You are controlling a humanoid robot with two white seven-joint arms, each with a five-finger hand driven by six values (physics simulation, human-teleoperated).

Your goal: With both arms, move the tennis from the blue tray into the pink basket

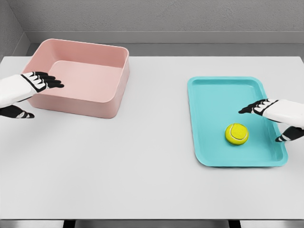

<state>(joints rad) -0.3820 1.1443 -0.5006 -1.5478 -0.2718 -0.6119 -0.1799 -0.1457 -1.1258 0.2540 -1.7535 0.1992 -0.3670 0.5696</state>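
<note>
Two hands are showing at the edges of my head view, and neither is holding anything. I'm seeing the right hand [273, 114] hovering over the right side of the blue tray [209, 95], fingers apart and relaxed, thumb dropped low — just beside the tennis ball [236, 133] but not touching it. The ball is sitting in the lower right part of the tray, loose on its flat floor. The left hand [28, 90] is waiting at the near left wall of the pink basket [121, 71], fingers extended and spread, well apart from the ball.

I'm judging the grasp as not yet begun. What's worrying me is the ball rolling: a sideways nudge from the fingertips before the thumb closes could be sending it across the tray or over the shallow rim. The handover is another risk — the basket is lying well away across the white table [142, 180]
</note>
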